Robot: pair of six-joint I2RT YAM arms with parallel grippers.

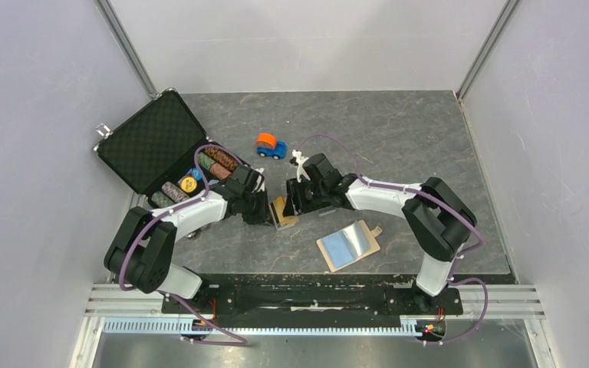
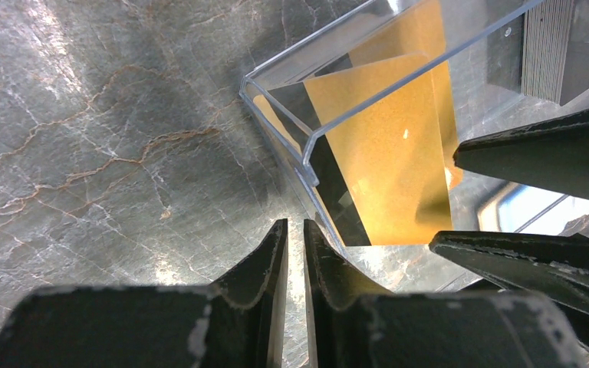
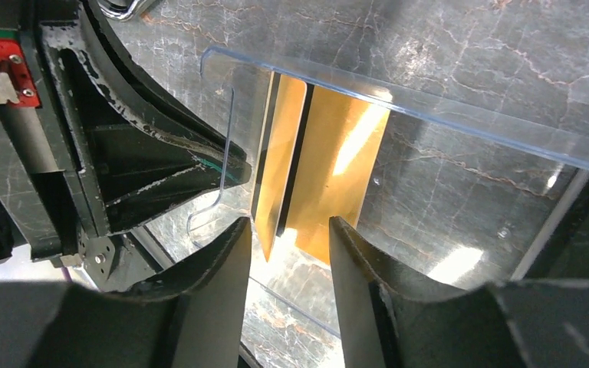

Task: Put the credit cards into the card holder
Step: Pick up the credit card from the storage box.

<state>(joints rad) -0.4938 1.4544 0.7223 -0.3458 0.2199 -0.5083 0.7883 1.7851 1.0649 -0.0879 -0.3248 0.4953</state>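
Observation:
A clear plastic box (image 1: 283, 214) stands between my two grippers with gold credit cards (image 2: 387, 146) leaning inside it; one shows a black stripe. They also show in the right wrist view (image 3: 337, 165). My left gripper (image 1: 265, 211) is shut, with only a thin slit between its empty fingers (image 2: 295, 230), and its tips rest at the box's wall. My right gripper (image 1: 290, 204) is open, its fingers (image 3: 287, 230) on either side of the cards' lower corners without touching them. The beige card holder (image 1: 368, 235) lies open to the right front, with a light blue card (image 1: 342, 247) on it.
An open black chip briefcase (image 1: 150, 142) with poker chips (image 1: 216, 162) sits at the back left. An orange and blue toy car (image 1: 271, 145) stands behind the grippers. A grey stack of thin cards (image 2: 548, 46) lies just beyond the box.

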